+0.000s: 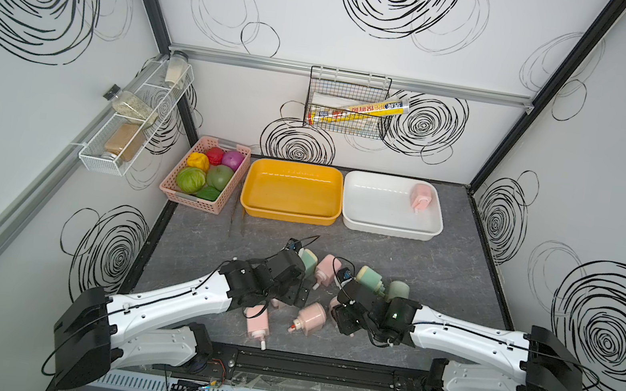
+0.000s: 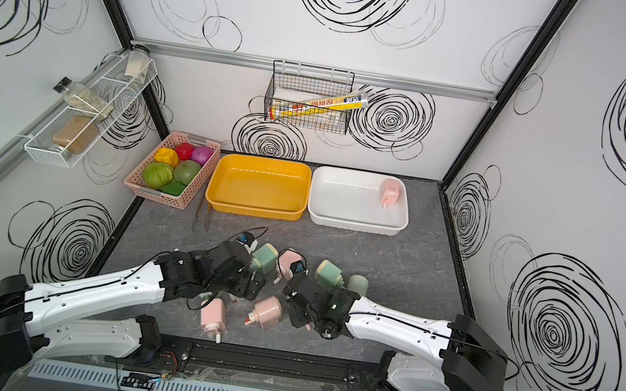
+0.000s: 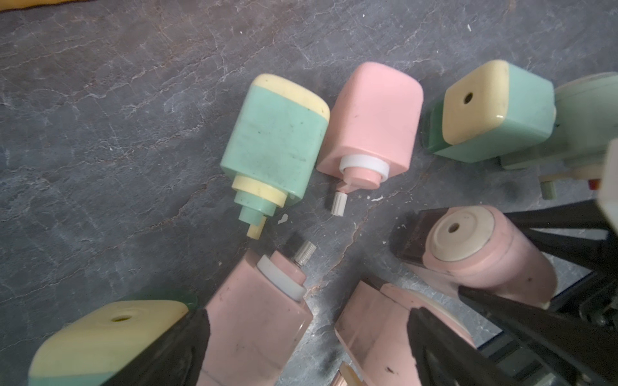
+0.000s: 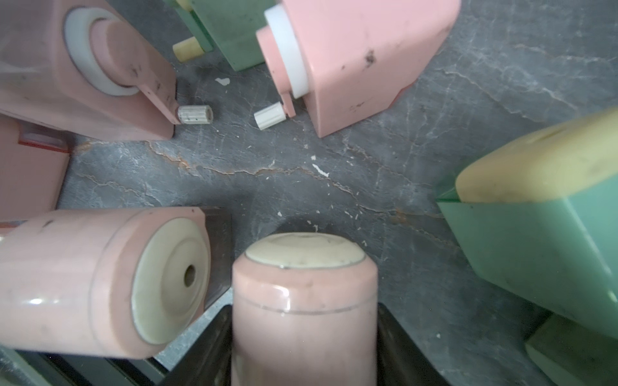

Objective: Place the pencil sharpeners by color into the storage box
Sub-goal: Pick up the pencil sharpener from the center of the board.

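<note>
Our right gripper (image 4: 304, 310) has its two black fingers (image 4: 404, 347) against opposite sides of a pale pink plastic pencil sharpener (image 4: 304, 287), a rounded body with a cream end cap. The jaws stand roughly half closed, and we see no gap between them and the sharpener's sides. We cannot tell whether it rests on the grey marbled tabletop (image 4: 334, 180) or hangs just above it. Just beside it lies a second pink sharpener (image 4: 100, 284), its cream holed end towards the wrist camera.

Our left gripper (image 3: 307, 320) is spread as wide as it goes and has hold of nothing. Its jaws straddle a pink sharpener lying on its side (image 3: 254, 317), crank end pointing away from the wrist. One jaw overlaps a mint green sharpener with a cream end (image 3: 100, 334). Past these, a green sharpener (image 3: 277, 140) and a pink one (image 3: 374, 120) lie side by side, with another green one (image 3: 495, 110) near them.

In both top views the two grippers meet over this loose cluster at the near middle of the table. At the far edge, a white rectangular plastic tray (image 1: 390, 228) holds one pink sharpener in its far right corner (image 1: 421, 196). A yellow rectangular plastic tray (image 1: 287, 214) sits just beside it on the left. Next to that is a pink slotted basket (image 1: 176, 195) of round toy vegetables (image 1: 191, 179).
</note>
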Controlling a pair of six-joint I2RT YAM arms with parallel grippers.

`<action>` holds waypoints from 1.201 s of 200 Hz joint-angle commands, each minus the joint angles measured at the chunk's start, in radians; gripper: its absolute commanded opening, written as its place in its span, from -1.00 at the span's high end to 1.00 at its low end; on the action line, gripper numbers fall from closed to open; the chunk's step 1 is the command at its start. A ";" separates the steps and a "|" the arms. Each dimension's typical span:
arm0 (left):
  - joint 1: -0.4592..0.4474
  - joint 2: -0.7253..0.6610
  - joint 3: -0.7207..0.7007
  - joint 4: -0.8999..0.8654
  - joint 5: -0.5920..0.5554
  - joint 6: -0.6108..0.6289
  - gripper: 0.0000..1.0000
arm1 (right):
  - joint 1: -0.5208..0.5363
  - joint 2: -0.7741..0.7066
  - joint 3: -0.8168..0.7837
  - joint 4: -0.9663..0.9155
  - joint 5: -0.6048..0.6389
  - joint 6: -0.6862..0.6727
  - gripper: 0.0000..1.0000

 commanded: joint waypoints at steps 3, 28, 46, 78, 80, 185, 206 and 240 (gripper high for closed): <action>0.016 -0.014 -0.007 0.063 -0.010 -0.027 -0.98 | 0.007 -0.043 -0.003 -0.032 -0.007 -0.032 0.69; 0.032 -0.016 0.001 0.088 -0.020 -0.041 -0.98 | 0.006 -0.062 0.004 -0.067 -0.007 -0.047 1.00; 0.042 -0.019 0.011 0.099 -0.029 -0.056 -0.98 | 0.004 -0.084 0.017 -0.109 -0.010 -0.063 1.00; 0.056 -0.037 0.015 0.112 -0.063 -0.080 -0.98 | -0.011 -0.120 0.101 -0.224 -0.017 -0.111 1.00; 0.058 -0.038 0.013 0.114 -0.065 -0.080 -0.98 | -0.013 -0.123 0.107 -0.229 -0.018 -0.113 1.00; 0.079 -0.003 0.063 0.382 -0.157 -0.040 -0.98 | -0.426 -0.286 0.193 -0.059 -0.144 -0.267 1.00; 0.081 0.037 0.084 0.438 -0.171 -0.015 -0.98 | -0.518 -0.274 0.189 0.028 -0.179 -0.283 1.00; 0.096 0.122 0.133 0.490 -0.171 0.036 -0.98 | -0.636 -0.222 0.194 0.144 -0.216 -0.335 1.00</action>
